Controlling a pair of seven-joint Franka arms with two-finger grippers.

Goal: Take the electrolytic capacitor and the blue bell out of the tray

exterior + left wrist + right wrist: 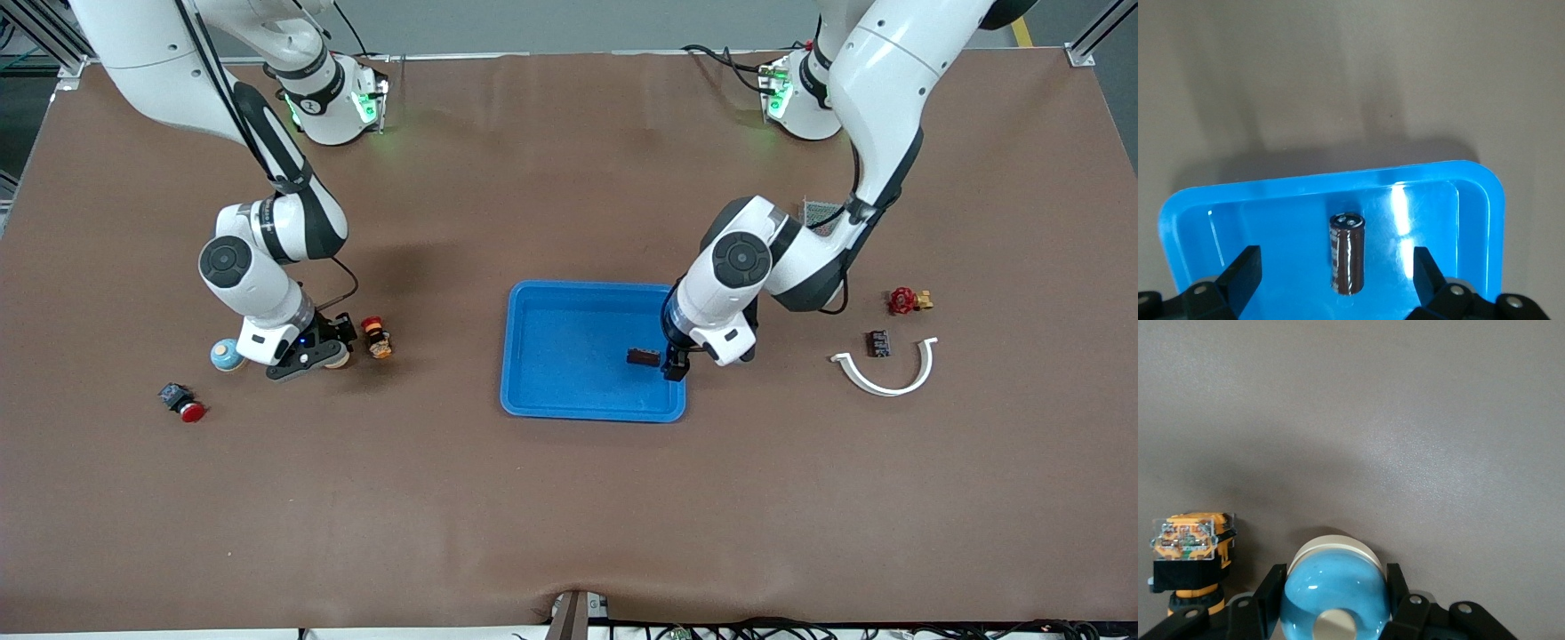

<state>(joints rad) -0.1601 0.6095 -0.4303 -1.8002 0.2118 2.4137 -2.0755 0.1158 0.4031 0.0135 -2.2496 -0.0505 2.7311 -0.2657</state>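
Tray [569, 356] is sitting mid-desk, and our wide-open left gripper [1338, 280] is straddling the electrolytic capacitor [1347, 253] lying inside it. Toward our right arm's end, our right gripper [1335, 603] is clamping the blue bell [1336, 593] beside an orange switch [1191, 557].

Tray [569, 391] floor is bare except the capacitor [643, 357], lying close to the raised rim at the left arm's end. Left gripper [676, 367] sits over it, jaws wide, a gap on each side of the capacitor. Broad bare surface [569, 516] nearer the camera than the tray. Right arm's end is crowded: right gripper [322, 356] jaws clamped on blue bell [1336, 587], orange switch [376, 338] just beside, round blue thing [227, 354] at the wrist's flank, red button [182, 404] nearby. Left arm's end: white curved strip [885, 378], small black part [878, 342] and red knob [905, 300] clustered.
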